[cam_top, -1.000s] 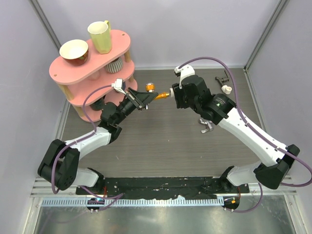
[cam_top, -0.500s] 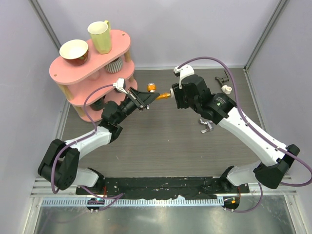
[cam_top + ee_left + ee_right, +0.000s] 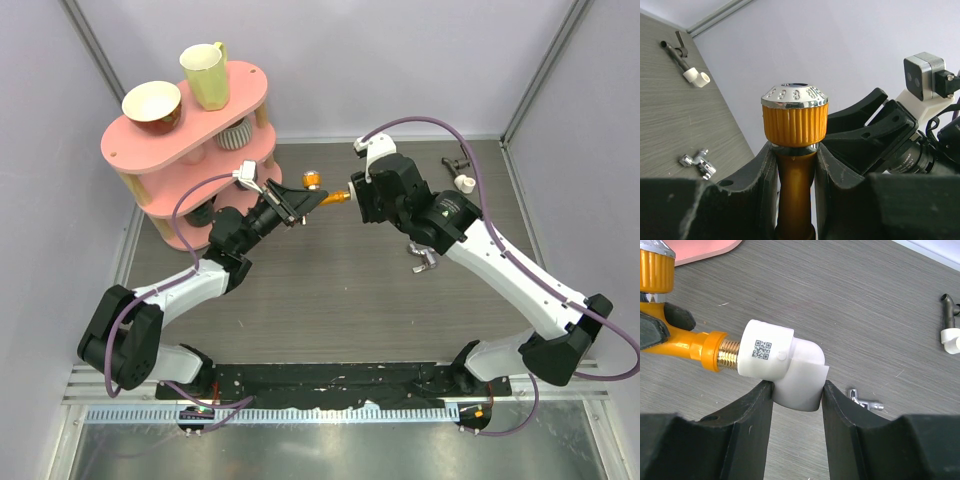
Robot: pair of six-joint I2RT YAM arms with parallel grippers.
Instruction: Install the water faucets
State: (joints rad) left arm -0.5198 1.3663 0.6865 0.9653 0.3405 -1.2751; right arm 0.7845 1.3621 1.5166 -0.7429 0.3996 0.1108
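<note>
Since a second ago, only a slight drift of the right tool (image 3: 358, 198) toward the left arm, and of the orange tap's (image 3: 335, 197) knob a touch to the right.

Left tool (image 3: 794, 165) clamped narrow on the orange tap, pads on the stem just below the ribbed knob with its silvery cap. Right tool pinched partway on the white pipe fitting (image 3: 775, 357), an elbow piece gripped by its lower leg, code label facing up. Tap and fitting held in the air above the worktop (image 3: 330, 290), between the two arms, near the pink shelf (image 3: 190, 130). Tap's brass thread entered into the fitting's mouth, a few turns still bare.

Lying on the worktop, well apart from both tools: small silver tap piece (image 3: 425, 260) and, farther back, dark tap piece with a white end (image 3: 460, 172).
</note>
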